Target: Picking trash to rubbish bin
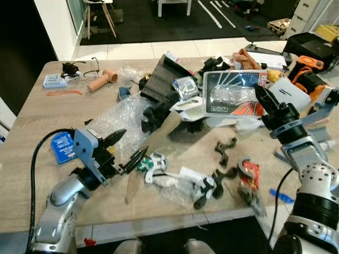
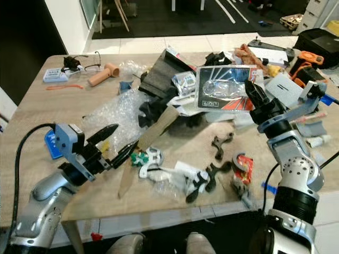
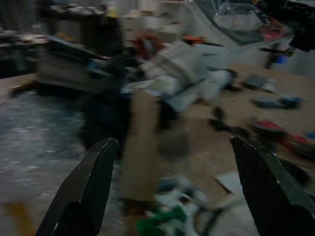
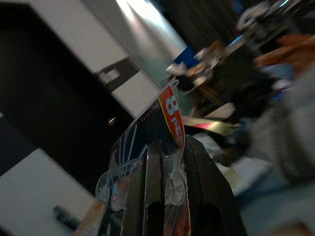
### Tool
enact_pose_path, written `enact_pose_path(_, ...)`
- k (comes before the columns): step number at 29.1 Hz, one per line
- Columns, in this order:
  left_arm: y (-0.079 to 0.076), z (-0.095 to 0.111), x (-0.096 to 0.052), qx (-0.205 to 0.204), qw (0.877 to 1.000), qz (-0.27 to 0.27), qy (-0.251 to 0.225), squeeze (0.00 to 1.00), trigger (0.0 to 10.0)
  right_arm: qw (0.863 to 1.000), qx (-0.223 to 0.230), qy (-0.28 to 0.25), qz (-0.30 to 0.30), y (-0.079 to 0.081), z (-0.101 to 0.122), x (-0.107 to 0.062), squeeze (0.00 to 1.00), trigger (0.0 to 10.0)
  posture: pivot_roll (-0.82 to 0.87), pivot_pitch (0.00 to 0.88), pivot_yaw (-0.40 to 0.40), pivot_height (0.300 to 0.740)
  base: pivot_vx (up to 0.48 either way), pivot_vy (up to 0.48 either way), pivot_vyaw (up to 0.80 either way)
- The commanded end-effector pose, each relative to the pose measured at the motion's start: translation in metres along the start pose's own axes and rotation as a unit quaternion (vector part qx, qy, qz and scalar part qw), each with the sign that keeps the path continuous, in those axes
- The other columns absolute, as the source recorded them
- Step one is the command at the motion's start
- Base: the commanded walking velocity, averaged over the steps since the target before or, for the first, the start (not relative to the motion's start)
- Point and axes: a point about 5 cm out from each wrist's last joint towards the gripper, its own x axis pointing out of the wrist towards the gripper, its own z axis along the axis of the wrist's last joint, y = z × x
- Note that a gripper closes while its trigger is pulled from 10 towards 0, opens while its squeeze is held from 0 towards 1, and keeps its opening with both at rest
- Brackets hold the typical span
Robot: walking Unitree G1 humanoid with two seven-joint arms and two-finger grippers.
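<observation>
On the bench: wooden bench point(image 1: 32, 121) crowded with mixed litter, densest toward the far right.
Right tool: right tool point(image 1: 263, 99) raised above the right side of the bench, fingers clenched on the edge of a blister pack point(image 1: 234, 92); the right wrist view shows both fingers pressed against the clear plastic and printed card.
Blister pack: grey, white and orange card with a clear plastic bubble, held tilted above the pile at far right, its printed face turned toward the camera.
Left tool: left tool point(image 1: 128, 148) low over the near left of the bench, fingers spread wide and released, gripping nothing; the left wrist view is blurred, with both fingers well apart.
In front of left tool: a long strip of brown cardboard point(image 1: 153, 148) lying diagonally, and just beside the fingertips a green-and-white object point(image 1: 151, 162), type unclear.
Bubble wrap: clear sheet point(image 1: 119, 119) lying left of centre, between the left tool and the dark pile.
Centre pile: black foam pieces point(image 1: 164, 79) stacked at the far centre.
Near right: black plastic hooks point(image 1: 225, 151) and a red-and-grey packet point(image 1: 249, 174) lying apart on the wood.
Far left: a tan tube-shaped object point(image 1: 101, 80), glasses point(image 1: 87, 71) and a small white-and-blue box point(image 1: 54, 80).
Near left: blue card point(image 1: 62, 147) lying beside the left arm.
</observation>
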Motion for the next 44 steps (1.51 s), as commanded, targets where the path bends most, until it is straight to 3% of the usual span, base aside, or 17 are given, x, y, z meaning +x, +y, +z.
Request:
enact_pose_path(1, -0.001, -0.009, -0.004, -0.014, 1.0, 0.006, 0.017, 0.0, 10.0, 1.0, 0.0, 0.005, -0.004, -0.002, -0.004, -0.001, 0.0, 10.0, -0.1, 0.0, -0.035, 0.74, -0.424, 0.0, 0.0)
enact_pose_path(13, 0.0, -0.009, -0.005, -0.01, 1.0, 0.005, 0.014, 0.0, 10.0, 0.999, -0.008, 0.027, -0.022, -0.004, -0.01, 0.0, 0.0, 10.0, -0.1, 0.0, -0.035, 0.74, -0.436, 0.0, 0.0)
enact_pose_path(44, -0.003, -0.015, -0.006, 0.044, 0.998, -0.039, 0.024, 0.0, 10.0, 0.998, -0.02, 0.044, -0.031, -0.007, -0.018, 0.002, 0.0, 10.0, -0.09, 0.0, -0.042, 0.74, 0.0, 0.0, -0.77)
